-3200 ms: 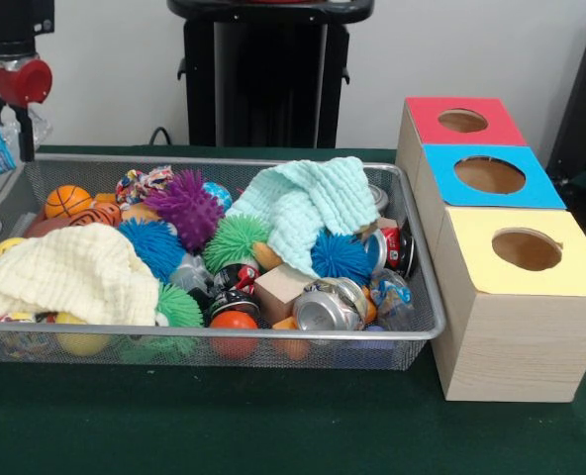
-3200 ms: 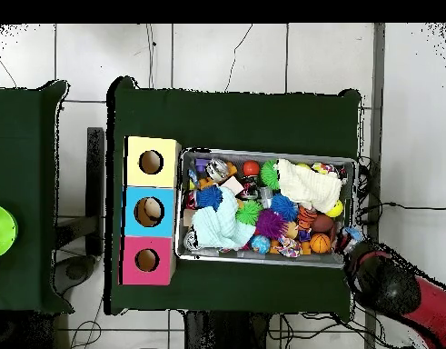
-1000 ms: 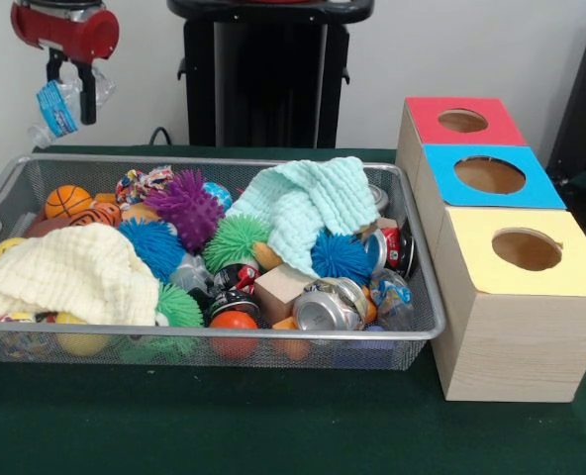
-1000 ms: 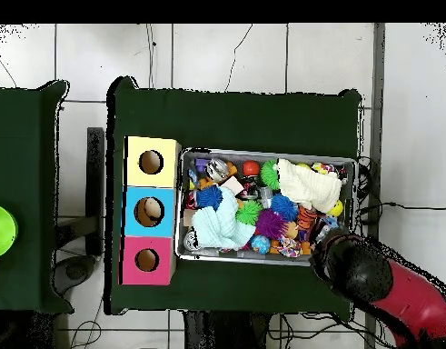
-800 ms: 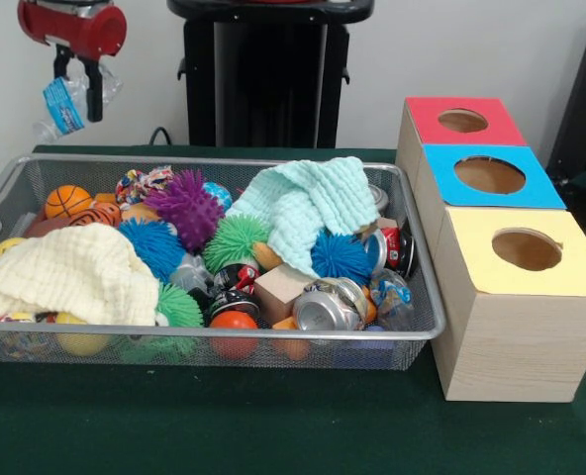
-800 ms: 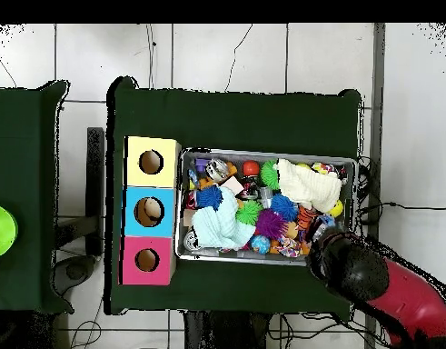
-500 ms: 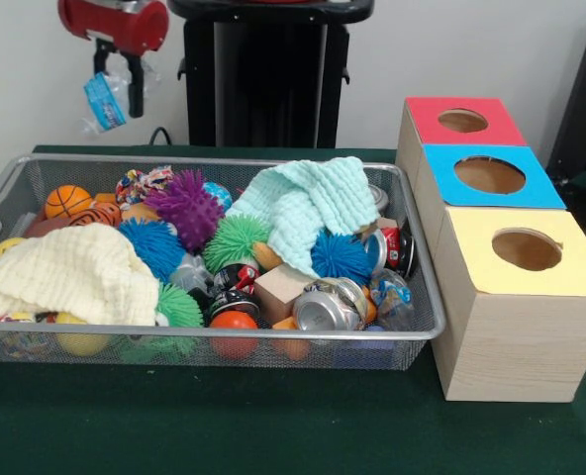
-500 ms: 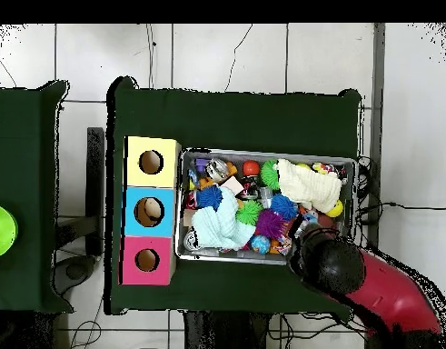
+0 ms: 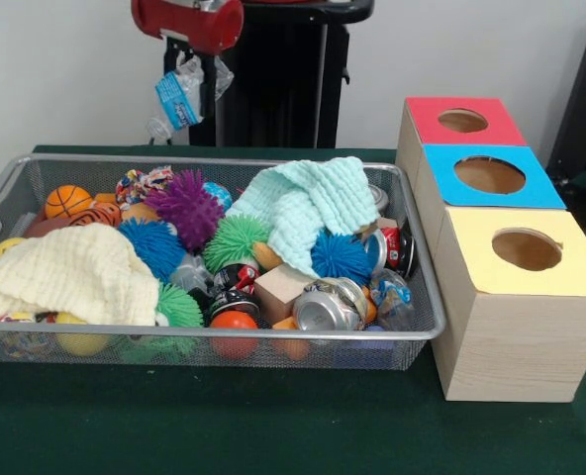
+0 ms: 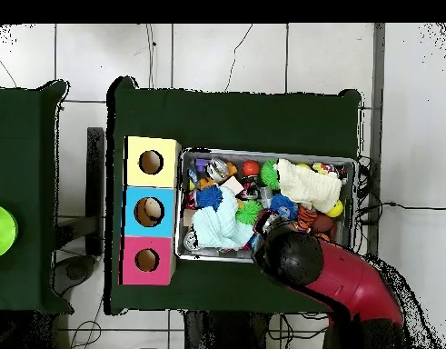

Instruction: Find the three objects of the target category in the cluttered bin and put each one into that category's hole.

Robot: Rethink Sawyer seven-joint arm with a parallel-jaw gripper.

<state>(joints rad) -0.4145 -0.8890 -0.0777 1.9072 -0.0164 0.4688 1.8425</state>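
The wire bin (image 9: 427,297) at the near left is still packed with cans, spiky balls and cloths, and nothing shows inside the yellow (image 9: 527,249), blue (image 9: 489,175) or red hole (image 9: 462,121) of the boxes at right, so the sorting looks barely begun. Above the bin's far rim, the gripper (image 9: 196,94) is clamped on a crushed plastic bottle (image 9: 177,100), apparently bound for a hole. Only the front view shows this grasp; overhead, the arm (image 10: 328,273) hides it.

I hang well above the wire bin (image 9: 412,332), so the air over its heaped clutter is open to me. The mint cloth (image 9: 308,210) is the tallest thing in it. Toward the boxes nothing rises into my way; the red box's hole (image 9: 462,121), blue box's hole (image 9: 490,175) and yellow box's hole (image 9: 527,249) all gape unobstructed.
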